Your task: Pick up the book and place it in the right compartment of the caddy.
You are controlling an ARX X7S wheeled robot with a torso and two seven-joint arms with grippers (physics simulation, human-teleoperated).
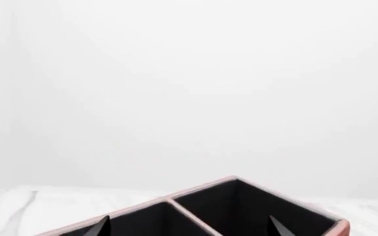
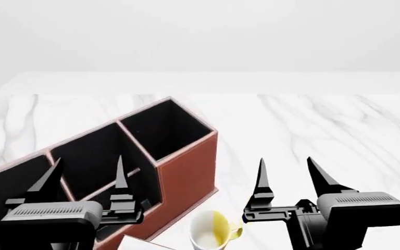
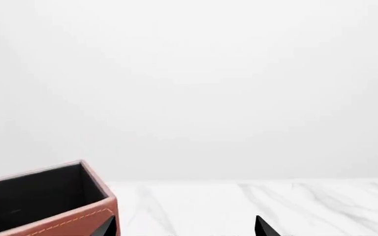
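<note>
While no writing shows on the caddy (image 2: 186,172), both end effectors, left (image 2: 85,174) and right (image 2: 289,174), gape empty

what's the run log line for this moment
left gripper: open, empty | right gripper: open, empty | caddy: right compartment empty | book: partly in view

No text, label, brand, number or sign can be read on anything here.
</note>
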